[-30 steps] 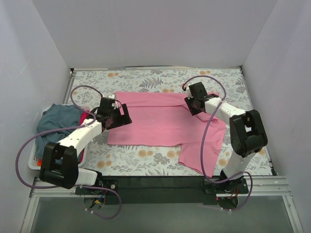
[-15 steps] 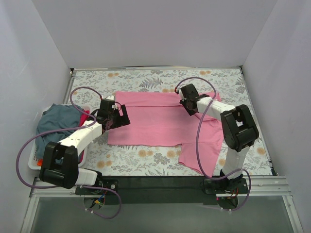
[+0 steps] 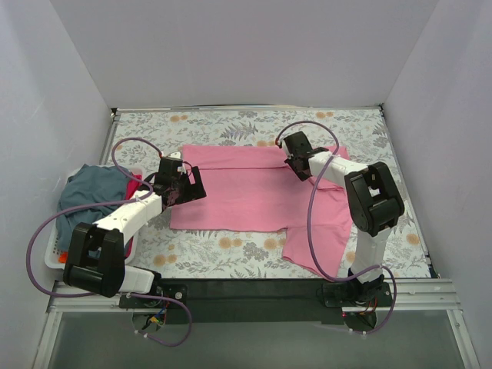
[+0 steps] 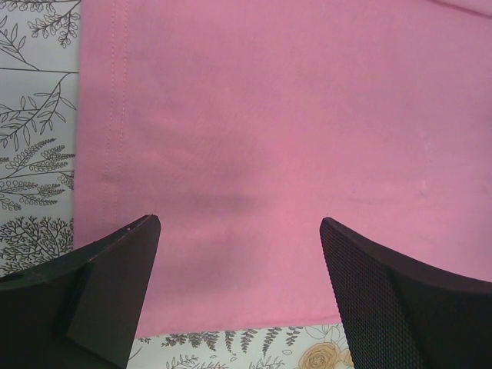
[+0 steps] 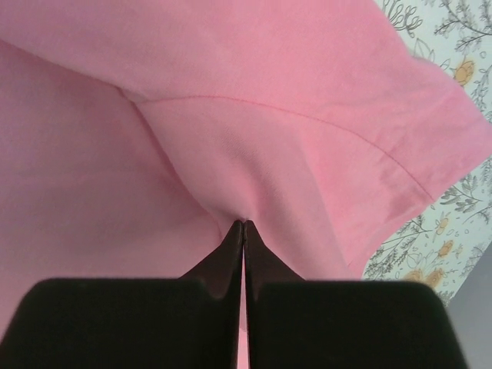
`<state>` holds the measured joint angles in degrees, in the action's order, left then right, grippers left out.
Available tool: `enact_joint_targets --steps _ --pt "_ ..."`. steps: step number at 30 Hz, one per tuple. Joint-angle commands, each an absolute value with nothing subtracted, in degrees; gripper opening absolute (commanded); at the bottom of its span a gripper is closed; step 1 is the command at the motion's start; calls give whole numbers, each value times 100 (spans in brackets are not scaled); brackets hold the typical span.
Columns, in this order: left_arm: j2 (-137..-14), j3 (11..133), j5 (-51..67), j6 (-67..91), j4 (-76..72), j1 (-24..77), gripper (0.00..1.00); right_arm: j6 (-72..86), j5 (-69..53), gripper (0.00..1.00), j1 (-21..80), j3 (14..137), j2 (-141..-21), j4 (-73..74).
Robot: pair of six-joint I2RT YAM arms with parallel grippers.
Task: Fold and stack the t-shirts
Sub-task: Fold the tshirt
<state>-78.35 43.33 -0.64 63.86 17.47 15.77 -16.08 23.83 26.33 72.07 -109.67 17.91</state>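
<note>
Nearest you, along the near edge of the flowered worktop [image 3: 231, 250], one part of the pink t-shirt [image 3: 246, 196] juts out toward the near right corner, lying flat on the cloth. At the left edge, close to the near left corner, you have the white laundry basket [image 3: 54, 257], with a blue-grey t-shirt [image 3: 88, 192] heaped in it and a bit of a red t-shirt [image 3: 135, 184] showing at its right side. Further in, your left gripper [image 4: 240, 231] sits over the left end of the pink t-shirt, its jaws spread wide. The wrist view shows the stitched hem running down behind the left finger [image 4: 115, 284] and flat pink cloth filling the gap. You cannot tell from these views whether the fingers touch the cloth. The body of the pink t-shirt spreads across the middle of the worktop. Furthest from you, toward the far edge and right of centre, your right gripper [image 5: 243, 224] has its jaws pressed together on the pink t-shirt. The cloth is drawn up in a pucker to the tips, beside the sleeve seam.
</note>
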Motion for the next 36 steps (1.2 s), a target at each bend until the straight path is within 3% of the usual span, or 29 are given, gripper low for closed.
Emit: enact_joint_targets --steps 1,8,14,18,26,36 --pt "-7822 4386 -105 6302 1617 1600 78 -1696 2680 1 2602 7532 -10969 1670" --pt "-7822 4386 -88 6275 1626 1600 78 -1837 2742 3 2330 7866 -10960 1670" --pt "-7857 4377 -53 6258 1626 1600 78 -1916 2558 22 1996 8173 -11092 1670" --pt "-7875 4386 -53 6249 1626 1600 78 -1837 2391 28 1776 8314 -11223 1661" --pt "-7893 4386 -35 6249 1626 1600 78 -1556 1864 27 1591 8631 -11382 1968" --pt "-7805 4403 -53 6249 1644 1600 78 -1371 1951 32 2197 7296 -10459 1898"
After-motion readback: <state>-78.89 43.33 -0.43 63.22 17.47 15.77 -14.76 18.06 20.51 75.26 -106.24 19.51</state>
